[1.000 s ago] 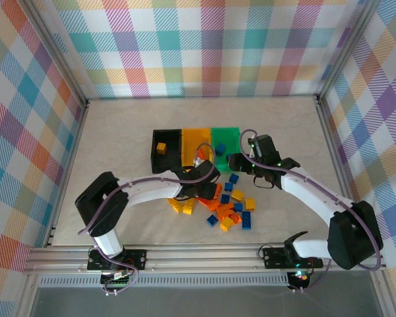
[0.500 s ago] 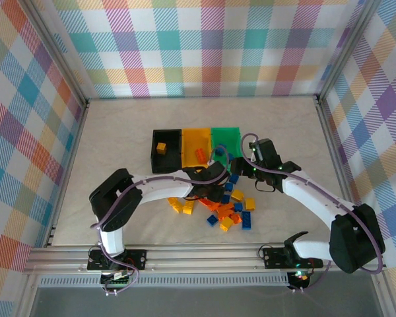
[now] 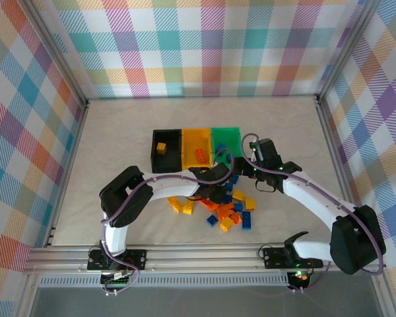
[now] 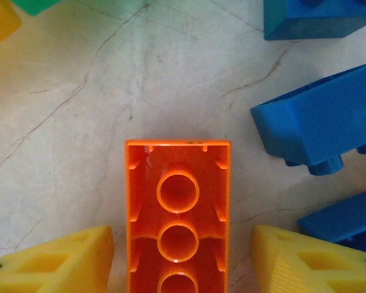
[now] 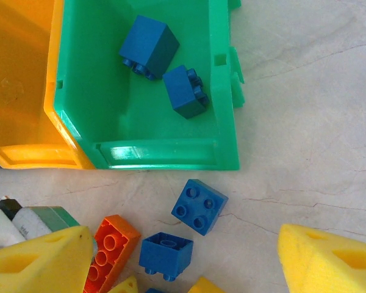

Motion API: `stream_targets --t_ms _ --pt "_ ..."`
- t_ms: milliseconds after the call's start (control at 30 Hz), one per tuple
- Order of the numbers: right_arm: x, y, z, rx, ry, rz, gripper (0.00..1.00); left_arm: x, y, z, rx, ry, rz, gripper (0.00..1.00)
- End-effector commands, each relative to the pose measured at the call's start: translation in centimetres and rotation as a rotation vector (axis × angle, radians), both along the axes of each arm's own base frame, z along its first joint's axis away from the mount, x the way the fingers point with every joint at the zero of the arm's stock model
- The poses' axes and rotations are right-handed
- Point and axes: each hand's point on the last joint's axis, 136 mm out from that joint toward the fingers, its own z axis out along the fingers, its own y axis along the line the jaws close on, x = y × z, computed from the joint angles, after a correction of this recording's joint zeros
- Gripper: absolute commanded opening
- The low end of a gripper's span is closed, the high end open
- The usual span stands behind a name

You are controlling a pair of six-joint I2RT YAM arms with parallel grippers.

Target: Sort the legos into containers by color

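Note:
The legos lie in a loose pile (image 3: 230, 212) of yellow, orange and blue bricks in front of the containers. An orange brick (image 4: 178, 183) lies studs-down on the table. My left gripper (image 4: 180, 244) (image 3: 219, 191) is open astride it, with a gap at each yellow pad. My right gripper (image 5: 183, 238) (image 3: 241, 170) hangs open over two blue bricks (image 5: 199, 206) (image 5: 166, 255) just before the green bin (image 5: 165, 152). That bin holds two blue bricks (image 5: 147, 46). The yellow-orange bin (image 3: 193, 137) holds an orange brick (image 3: 201, 156). A yellow brick (image 3: 161, 148) is in the black bin (image 3: 154, 160).
More blue bricks (image 4: 311, 128) crowd the right side of the left gripper. The two arms nearly meet above the pile's far edge. Aluminium rails (image 3: 72, 165) and checkered walls fence the table. Bare marble tabletop (image 3: 119, 132) spreads left of and behind the bins.
My left gripper swung right from the yellow-orange bin down onto the pile, and its jaws narrowed. An orange brick now shows in that bin. The right gripper dropped slightly towards the pile.

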Motion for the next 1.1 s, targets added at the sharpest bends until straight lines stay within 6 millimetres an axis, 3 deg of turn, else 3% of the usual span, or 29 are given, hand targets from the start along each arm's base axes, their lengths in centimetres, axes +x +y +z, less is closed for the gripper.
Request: stream_targets --t_ms 0,133,267,467,533,633,733,900,1067 --pt "-0.1 -0.5 -0.1 -0.001 -0.001 -0.014 0.80 0.0 0.0 0.0 0.035 -0.010 -0.007 0.58" --pt "-0.1 -0.5 -0.2 0.000 0.001 -0.018 0.80 0.2 -0.3 0.2 0.021 -0.018 -0.009 0.39" --pt "-0.1 -0.6 0.0 0.002 -0.005 -0.023 0.80 0.5 -0.6 2.1 -0.022 -0.044 0.006 0.31" --pt "-0.2 -0.6 0.2 0.007 -0.008 -0.023 0.80 1.4 1.1 9.1 -0.163 -0.154 0.099 0.30" --pt "-0.3 -0.7 0.1 0.010 -0.009 -0.023 0.80 2.6 2.7 11.6 -0.202 -0.178 0.161 0.31" --pt "-0.3 -0.6 0.1 0.018 -0.008 -0.025 0.80 5.5 5.3 13.5 -0.182 -0.205 0.255 0.31" --pt "-0.4 -0.6 -0.1 0.024 -0.003 -0.027 0.79 8.6 6.7 13.7 -0.172 -0.201 0.324 0.31" --pt "-0.7 -0.7 -0.2 0.021 0.008 -0.029 0.80 12.9 7.3 12.5 -0.117 -0.192 0.394 0.31" --pt "-1.1 -0.8 -0.1 0.023 0.013 -0.023 0.80 15.8 7.4 11.1 -0.094 -0.167 0.445 0.33"
